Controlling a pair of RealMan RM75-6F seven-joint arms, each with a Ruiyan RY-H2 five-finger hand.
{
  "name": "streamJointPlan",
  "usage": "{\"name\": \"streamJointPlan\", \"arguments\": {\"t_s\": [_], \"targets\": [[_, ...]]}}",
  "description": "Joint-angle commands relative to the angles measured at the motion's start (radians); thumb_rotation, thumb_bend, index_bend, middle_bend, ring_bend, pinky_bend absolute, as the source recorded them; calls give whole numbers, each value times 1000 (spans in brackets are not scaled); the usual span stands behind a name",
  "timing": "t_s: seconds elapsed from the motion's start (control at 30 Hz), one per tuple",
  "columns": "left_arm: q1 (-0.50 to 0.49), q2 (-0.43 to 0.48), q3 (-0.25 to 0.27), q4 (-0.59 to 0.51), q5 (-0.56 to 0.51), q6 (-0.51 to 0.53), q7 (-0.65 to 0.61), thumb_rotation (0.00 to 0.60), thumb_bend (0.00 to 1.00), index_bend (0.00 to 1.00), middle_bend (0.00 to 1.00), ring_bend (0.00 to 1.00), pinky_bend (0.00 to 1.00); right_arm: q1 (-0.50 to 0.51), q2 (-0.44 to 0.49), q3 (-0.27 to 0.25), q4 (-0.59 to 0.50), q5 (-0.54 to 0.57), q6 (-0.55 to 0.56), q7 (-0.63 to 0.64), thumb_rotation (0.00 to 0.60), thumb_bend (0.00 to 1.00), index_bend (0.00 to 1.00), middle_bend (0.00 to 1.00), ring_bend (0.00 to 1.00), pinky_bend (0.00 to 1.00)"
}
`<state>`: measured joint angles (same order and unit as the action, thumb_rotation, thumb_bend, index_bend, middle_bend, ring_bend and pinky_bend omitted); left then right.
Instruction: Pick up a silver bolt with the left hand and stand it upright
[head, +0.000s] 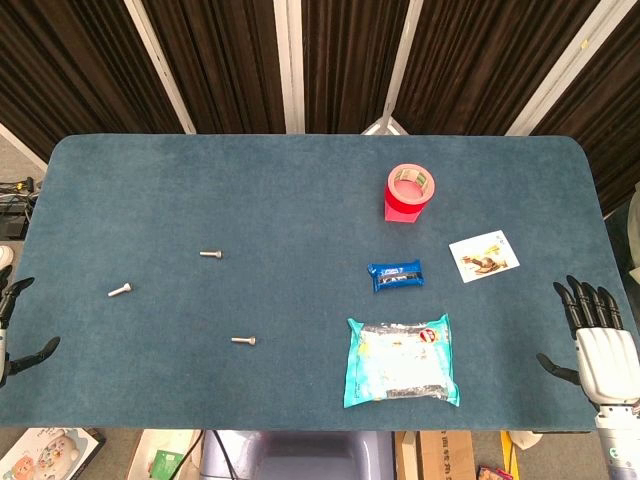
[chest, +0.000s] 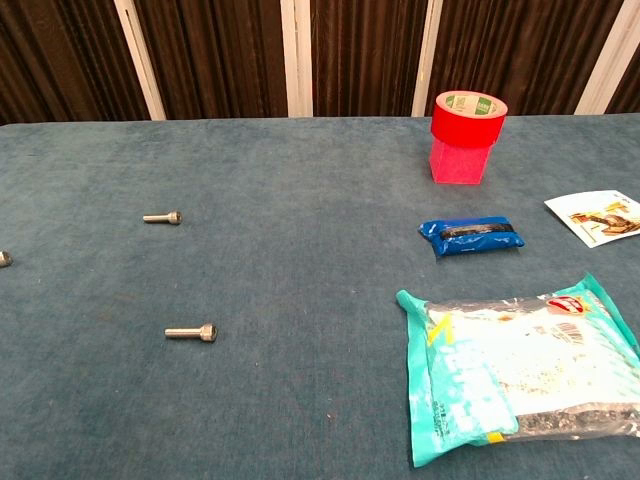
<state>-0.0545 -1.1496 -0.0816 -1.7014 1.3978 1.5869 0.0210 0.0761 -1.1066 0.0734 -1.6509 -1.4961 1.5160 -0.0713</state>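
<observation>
You have not started: all three silver bolts lie flat on the blue surface (head: 300, 180). The left bolt (head: 120, 290) is nearest your left robot hand (head: 15, 335), the far bolt (head: 210, 254) sits further in, and the near bolt (head: 243, 341) lies toward the front edge. Your left robot hand hovers above the surface's edge, fingers apart and holding nothing; your right robot hand (head: 600, 340) likewise. Reach, grasp and standing upright all remain. The clear-fronted teal packet (head: 402, 360) holds pale contents I cannot identify.

Head view looks steeply down; chest view sits low, near, sharing the table (head: 300, 190).
</observation>
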Motion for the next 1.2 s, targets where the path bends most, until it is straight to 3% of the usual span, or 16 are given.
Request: {"name": "streamJointPlan", "arguments": {"t_s": [0.03, 0.3, 0.93, 1.2], "targets": [[-2, -4, 1, 1, 0, -10, 6, 600, 275, 185, 0, 0, 0, -2, -1, 2, -3, 9, -3, 4, 600, 4, 72, 3, 0, 0], [1, -15, 5, 2, 19, -6, 17, 600, 275, 191, 0, 0, 0, -4, 10, 5, -23, 44, -26, -7, 600, 4, 72, 3, 0, 0], [-40, -46, -52, 76, -106, -107, 21, 600, 275, 263, 0, 0, 0, 3, 12, -5, -46, 52, -60, -38, 600, 4, 72, 3, 0, 0], [-98, -114, -101, 182, -195, -163, 140, 600, 275, 283, 0, 0, 0, 2, 16, -12, -62, 50, -65, -52, 600, 4, 72, 3, 0, 0]]}}
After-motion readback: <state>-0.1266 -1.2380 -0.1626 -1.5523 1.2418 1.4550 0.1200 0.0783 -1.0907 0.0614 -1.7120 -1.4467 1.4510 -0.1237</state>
